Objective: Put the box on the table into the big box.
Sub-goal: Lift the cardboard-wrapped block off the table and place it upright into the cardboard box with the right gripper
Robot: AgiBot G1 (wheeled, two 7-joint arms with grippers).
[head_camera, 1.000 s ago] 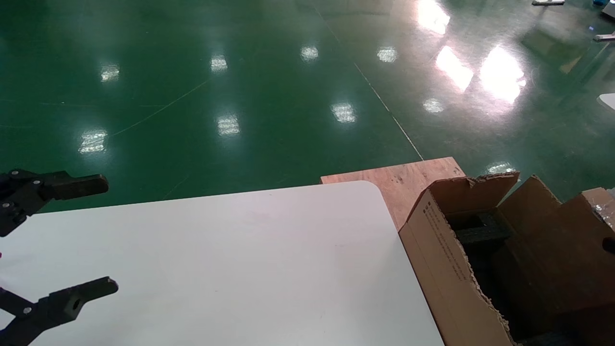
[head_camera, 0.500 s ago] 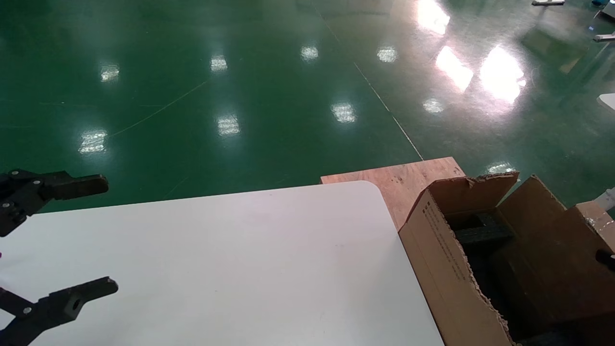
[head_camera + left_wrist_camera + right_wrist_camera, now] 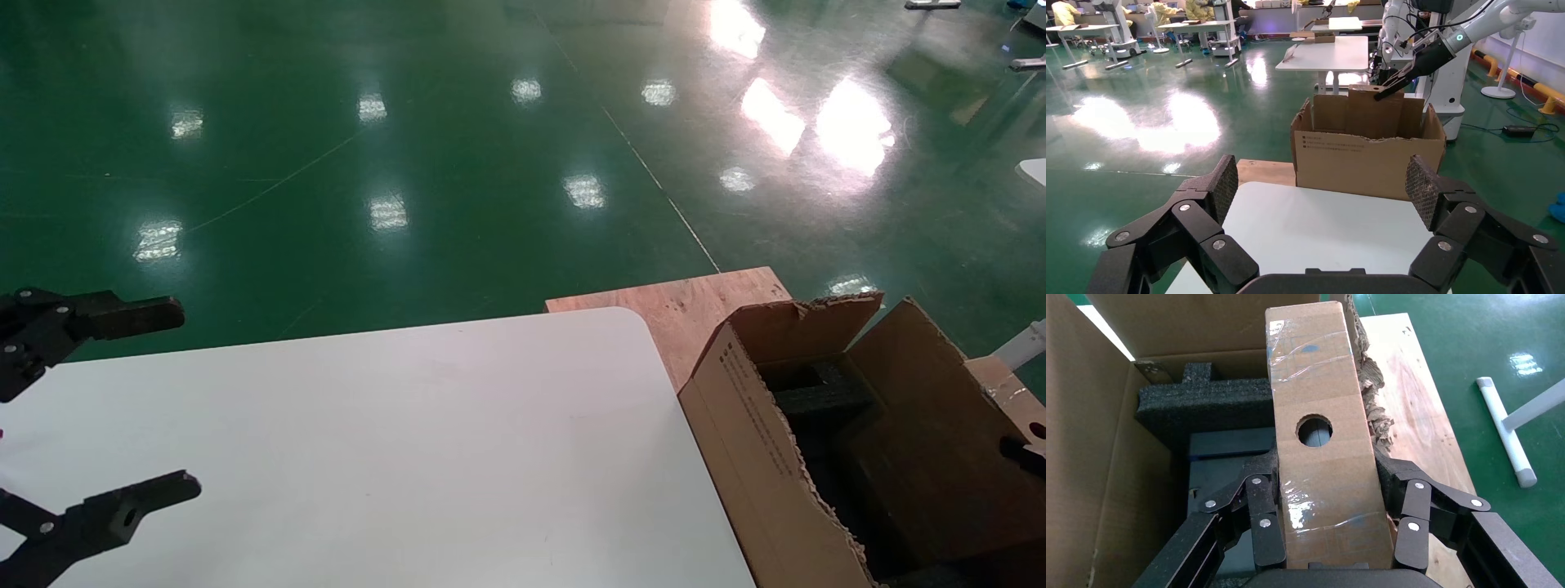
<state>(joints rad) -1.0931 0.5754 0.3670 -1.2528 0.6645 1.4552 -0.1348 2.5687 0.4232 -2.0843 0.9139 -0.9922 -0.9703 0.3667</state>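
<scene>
Right gripper clamps the box on both broad sides, holding it over the big box, which contains black foam and apparently a dark item. Left gripper hangs wide-spread above the table.

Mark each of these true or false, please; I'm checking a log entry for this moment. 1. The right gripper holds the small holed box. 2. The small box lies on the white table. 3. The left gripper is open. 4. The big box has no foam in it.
1. True: the right gripper is shut on the small holed box.
2. False: it is held over the big box, not on the white table.
3. True: the left gripper is open, holding nothing, above the table.
4. False: black foam lies inside.
</scene>
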